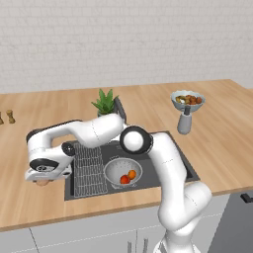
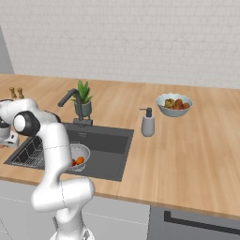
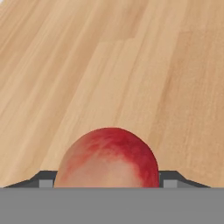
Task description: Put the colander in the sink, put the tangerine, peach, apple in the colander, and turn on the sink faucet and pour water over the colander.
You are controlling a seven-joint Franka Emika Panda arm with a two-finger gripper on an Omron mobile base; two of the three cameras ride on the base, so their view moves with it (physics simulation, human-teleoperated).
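Observation:
The peach (image 3: 107, 159), pale pink-orange with a red blush, rests on the wooden counter left of the sink (image 2: 105, 145). My gripper (image 3: 107, 183) reaches down over it, one finger against each side. From the left base view the gripper (image 1: 43, 179) hangs low over the peach (image 1: 43, 183), just beside the basin's left edge. The whitish colander (image 1: 111, 168) sits in the sink next to the wire rack (image 1: 89, 168). It holds the red apple (image 1: 124, 180) and the orange tangerine (image 1: 132, 174). Behind the basin stands the dark sink faucet (image 2: 70, 101).
A pale bowl of mixed fruit (image 1: 188, 100) and a grey soap dispenser (image 1: 185, 121) stand right of the sink. A potted plant (image 1: 105, 103) sits behind it by the tap. Two small shakers (image 1: 10, 116) are at the far left. My arm arches across the basin.

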